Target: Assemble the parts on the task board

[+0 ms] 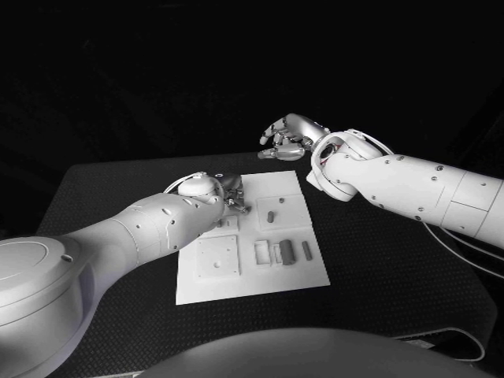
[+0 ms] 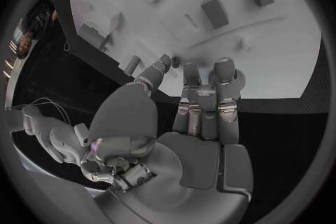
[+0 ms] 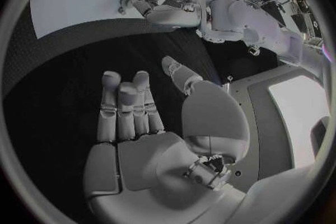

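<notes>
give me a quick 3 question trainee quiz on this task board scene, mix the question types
1. True or false: the right hand is over the task board.
2. Which hand is at the board's far end? A) left hand B) right hand C) neither
3. Fill in: both hands hold ____.

Key:
1. False; it is beyond the board's far edge, above the black table.
2. A
3. nothing; both hands show bare palms with fingers extended in the wrist views.

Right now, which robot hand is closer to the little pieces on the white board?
Probably the left. The left hand is over the task board near its grey parts, holding nothing. The right hand is lifted beyond the board's far edge, over the black table.
</notes>
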